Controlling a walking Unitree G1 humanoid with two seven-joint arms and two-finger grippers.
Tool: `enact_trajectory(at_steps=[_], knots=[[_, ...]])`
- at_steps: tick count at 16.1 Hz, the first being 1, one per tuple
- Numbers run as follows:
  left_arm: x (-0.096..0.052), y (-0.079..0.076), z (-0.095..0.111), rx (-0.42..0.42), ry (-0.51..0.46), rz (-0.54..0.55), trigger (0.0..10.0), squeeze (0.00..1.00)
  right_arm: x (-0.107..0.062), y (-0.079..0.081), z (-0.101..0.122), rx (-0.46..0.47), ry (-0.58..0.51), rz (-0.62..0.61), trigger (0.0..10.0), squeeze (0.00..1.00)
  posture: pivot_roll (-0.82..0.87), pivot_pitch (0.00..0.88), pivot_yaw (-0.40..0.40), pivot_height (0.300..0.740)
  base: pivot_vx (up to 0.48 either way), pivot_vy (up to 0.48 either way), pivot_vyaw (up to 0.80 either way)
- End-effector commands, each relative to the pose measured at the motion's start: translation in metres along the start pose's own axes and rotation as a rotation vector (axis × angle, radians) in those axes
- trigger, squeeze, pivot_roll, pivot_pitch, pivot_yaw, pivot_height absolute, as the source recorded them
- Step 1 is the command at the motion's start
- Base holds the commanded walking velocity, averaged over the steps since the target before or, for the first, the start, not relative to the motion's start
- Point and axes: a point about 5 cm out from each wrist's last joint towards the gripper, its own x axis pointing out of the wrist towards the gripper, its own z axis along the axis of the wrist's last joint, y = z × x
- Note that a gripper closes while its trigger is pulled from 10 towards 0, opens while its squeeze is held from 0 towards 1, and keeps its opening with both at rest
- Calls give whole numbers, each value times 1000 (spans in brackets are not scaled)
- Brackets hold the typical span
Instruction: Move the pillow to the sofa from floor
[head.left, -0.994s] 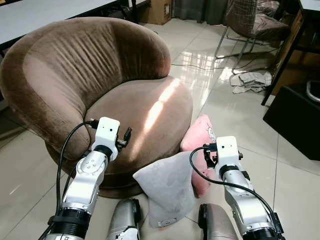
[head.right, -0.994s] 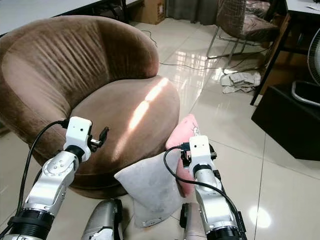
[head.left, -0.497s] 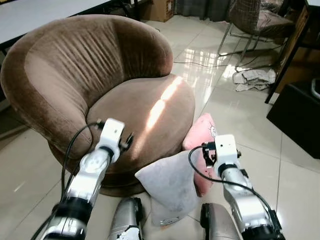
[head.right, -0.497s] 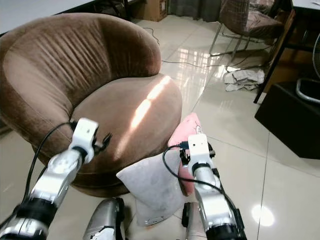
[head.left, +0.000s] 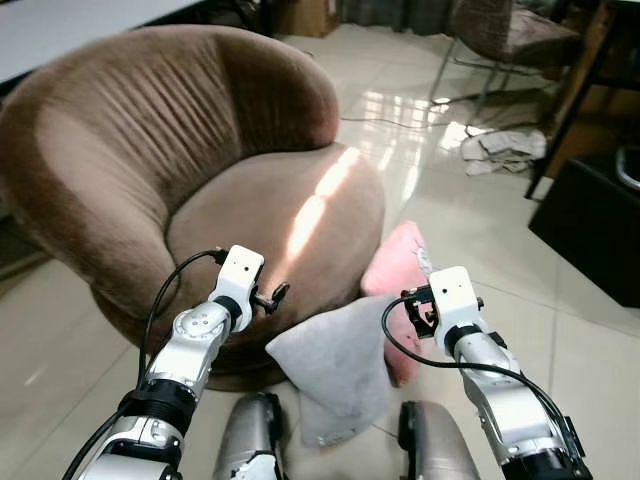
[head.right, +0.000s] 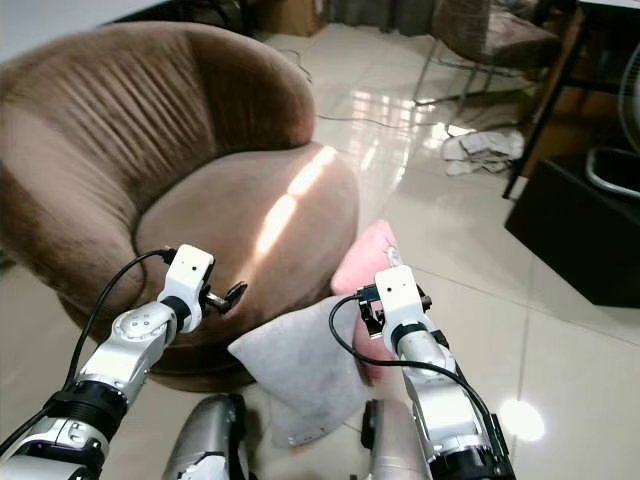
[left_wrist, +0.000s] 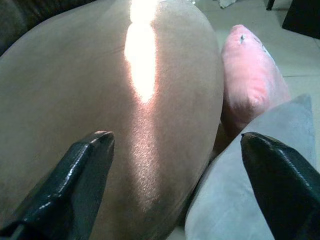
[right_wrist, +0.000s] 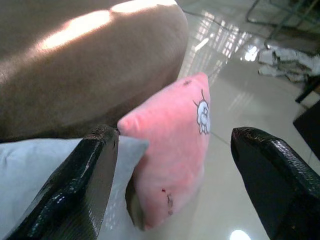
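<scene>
Pink pillow (head.left: 398, 275): on the floor at lower centre-right of the head views, leaning against the sofa base; white cartoon print (right_wrist: 202, 112) on its face.
Grey pillow (head.left: 335, 365): lower centre, propped on the floor, touching the pink pillow and the sofa front.
Sofa (head.left: 150, 150): round brown tub seat, upper left to centre; sunlit stripe (head.left: 315, 205) across the cushion.
Right gripper (right_wrist: 175, 175): lower right of centre, fingers spread wide, grasping nothing; pink pillow between the fingers in the wrist view, not touched.
Left gripper (left_wrist: 175, 180): lower left of centre, over the sofa's front edge, fingers spread wide, grasping nothing.
Floor (head.left: 480, 230): glossy pale tiles.
Surroundings: crumpled cloth (head.left: 500, 148) upper right; black box (head.left: 590, 225) at right edge; chair (head.left: 500, 40) at top.
</scene>
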Motion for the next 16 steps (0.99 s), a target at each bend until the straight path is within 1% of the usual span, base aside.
enact_trajectory(at_steps=[1, 2, 3, 6, 7, 8, 9, 11, 12, 15, 16], knots=[[-2, -3, 2, -3, -29, 8, 10000, 1000, -2, 2, 2, 37, -3, 10, 10000, 0, -56, 94, 34, 591, 0, 0, -425], [-4, -4, 2, -25, -47, 18, 10000, 482, -2, 6, 1, 20, 2, 29, 10000, 0, -50, 100, 24, 582, 0, 0, 0], [-6, -4, 0, -37, -49, 34, 10000, 0, -2, 10, -1, 10, 8, 44, 10000, 0, -41, 107, 12, 572, 0, 0, 0], [-14, -2, -9, -49, -39, 92, 10000, 0, -2, 12, 0, -2, 13, 64, 10000, 0, -30, 128, 1, 543, 0, 0, 0], [-15, -2, -9, -45, -37, 96, 10000, 0, -3, 12, 2, 4, 2, 69, 10000, 0, -34, 119, 0, 543, 0, 0, 0], [-16, -2, -7, -69, -55, 80, 10000, 0, -4, 12, 7, 8, -21, 76, 10000, 0, -42, 119, 1, 543, 0, 0, 0], [-16, -3, -8, -84, -65, 59, 10000, 0, -4, 12, 6, -2, -20, 79, 10000, 0, -50, 123, 10, 543, 0, 0, 0], [-12, -6, -8, -42, -47, 38, 10000, 0, -3, 6, 5, -8, -8, 61, 10000, 0, -58, 113, 20, 543, 0, 0, 0], [-9, -9, -6, -50, -44, 6, 10000, 1000, -4, 1, 6, -10, -9, 55, 10000, 0, -63, 105, 24, 543, 0, 0, 0], [-2, -11, 0, -73, -24, -53, 10000, 1000, -4, -6, 7, -19, 9, 99, 10000, 0, -67, 105, 32, 543, 0, 0, 0], [1, -12, 0, -86, 10, -114, 10000, 1000, -6, -9, 9, -35, 14, 165, 10000, 0, -72, 95, 40, 543, 0, 0, 0]])
